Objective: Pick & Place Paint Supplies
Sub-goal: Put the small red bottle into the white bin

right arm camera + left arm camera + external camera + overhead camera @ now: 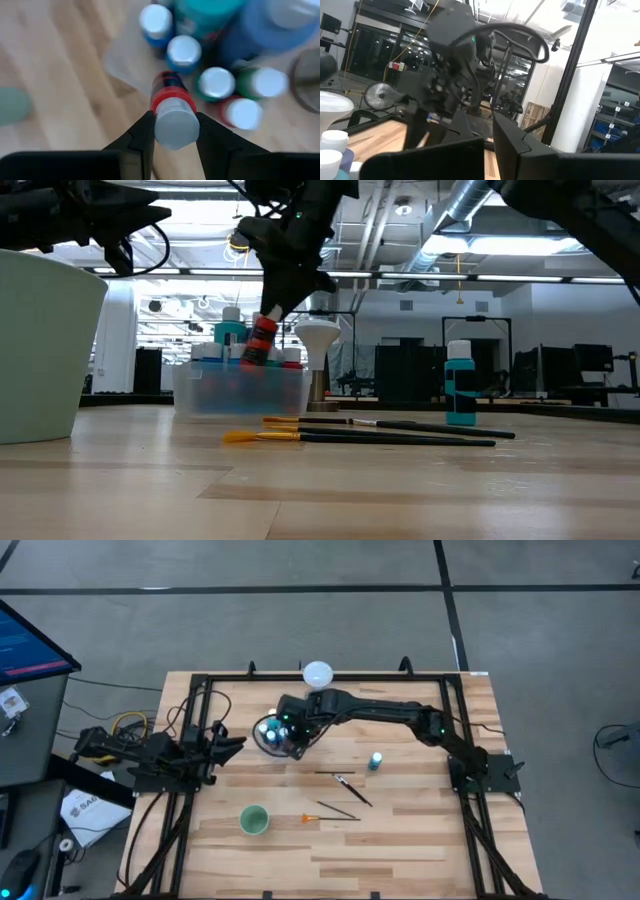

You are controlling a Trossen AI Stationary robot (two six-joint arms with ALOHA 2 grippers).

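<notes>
My right gripper (pixel 287 733) reaches over a clear plastic tub (pixel 240 392) at the far middle of the table and is shut on a red paint bottle (pixel 262 340) with a white cap. Several white-capped blue, teal, green and red bottles (pixel 215 82) stand upright in the tub. A teal bottle (pixel 376 761) stands alone on the table to the right. Thin dark-handled brushes (pixel 345 786), one orange-tipped (pixel 245 437), lie flat nearer the front. My left gripper (pixel 228 744) waits shut at the table's left side. My right gripper pinches the red bottle between its two fingers (pixel 142 132), by the white cap (pixel 174 124). The fingers slant down from above. The bottle hangs tilted, cap toward the gripper, its lower end (pixel 252 360) at the height of the caps in the tub.
A pale green cup (pixel 254 820) stands near the front left. A white globe on a grey stand (pixel 317 673) is right behind the tub. Dark frame rails run along the table's left and right sides. Bare wood lies at the front right.
</notes>
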